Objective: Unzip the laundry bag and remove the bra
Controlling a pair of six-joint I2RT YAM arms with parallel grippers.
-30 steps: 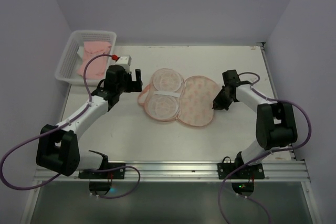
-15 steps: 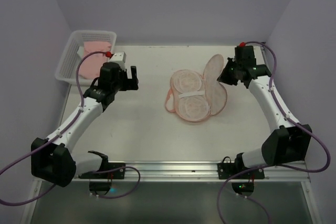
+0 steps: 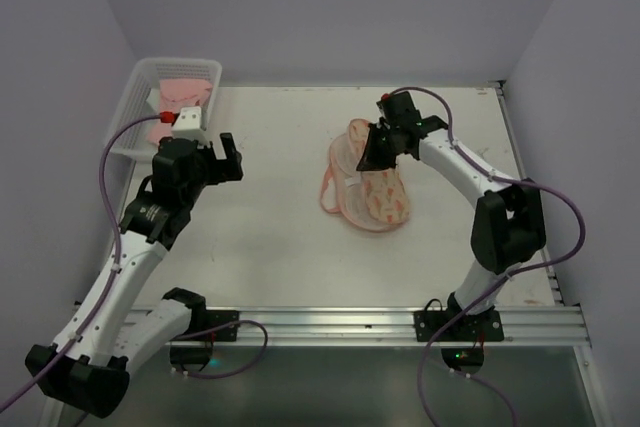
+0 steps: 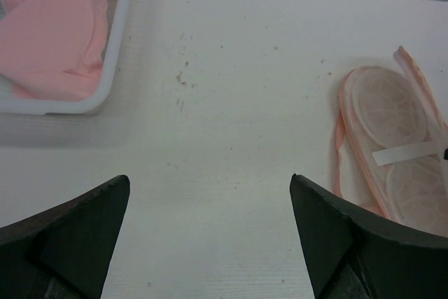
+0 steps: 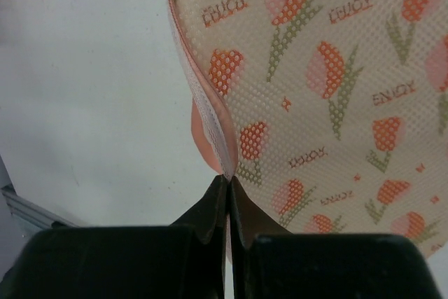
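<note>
1 laundry bag [image 3: 385,197], 1 bra [image 3: 185,92], 1 basket [image 3: 128,107].

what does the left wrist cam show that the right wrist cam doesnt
Left wrist only: the basket holding what looks like the bra, the open left gripper above the table, and the bag with its mesh inside showing. Right wrist only: the right gripper shut on the bag's rim, its tulip print up close. Both: the bag and table.

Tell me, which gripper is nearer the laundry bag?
Right. The right gripper is pinched shut on the bag at its edge, holding one flap up. The left gripper hangs open well off to the bag's left, closer to the basket.
</note>
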